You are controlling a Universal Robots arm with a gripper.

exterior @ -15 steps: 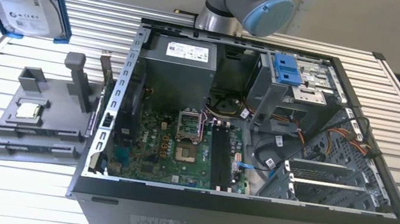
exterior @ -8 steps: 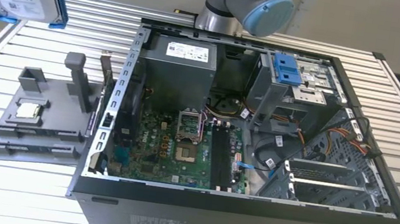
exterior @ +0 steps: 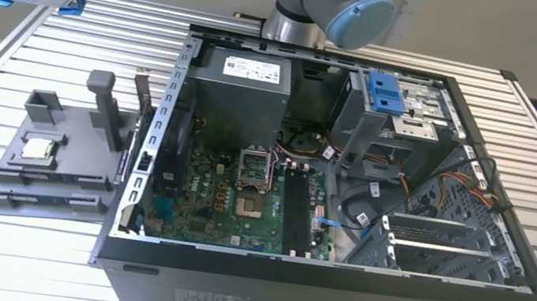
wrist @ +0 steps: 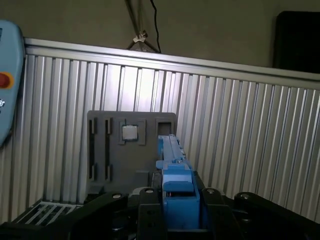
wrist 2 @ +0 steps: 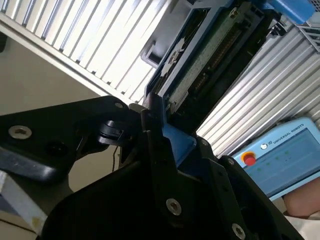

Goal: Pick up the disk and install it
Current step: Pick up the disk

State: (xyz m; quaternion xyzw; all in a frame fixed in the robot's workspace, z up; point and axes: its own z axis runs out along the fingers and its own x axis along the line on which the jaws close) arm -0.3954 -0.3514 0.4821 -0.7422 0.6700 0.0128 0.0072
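Hand (wrist: 179, 202) clenched on the disk (wrist: 176, 175). In the first wrist view the black fingers (wrist: 149, 210) sit on either side of the blue bracket (wrist: 180, 195) and press against it, with the disk seen edge-on between them. The second wrist view gives the same grip, with the hand closed on the bracket's end and the disk's underside running away from it.

Disk position, exterior view: held in the air at the upper corner on the exterior view's left, above the far edge of the counter (exterior: 27, 266), label toward the camera. It is well apart from the case.

Counter: slatted aluminium, carrying everything else.

Computer case (exterior: 331, 300): black, lying on its side with the open side up, toward the exterior view's right.

Arm (exterior: 335, 1): grey joint with a blue cap, behind the far wall of the case.

Grey fixture (exterior: 58, 167): flat on the counter just beside the case, on the exterior view's left, with upright posts along its edge.

Motherboard (exterior: 228, 208): green, on the case floor.

Power supply (exterior: 240, 86): grey box in the far part of the case, above the motherboard as seen.

Pendant (wrist 2: 287, 157): pale blue with a red button, visible in the second wrist view past the counter edge.

Blue tab (exterior: 386, 92): on the drive cage at the far corner of the case, no drive in it.

Chip (exterior: 39, 149): small, square and silver, seated in a recess of the grey fixture.
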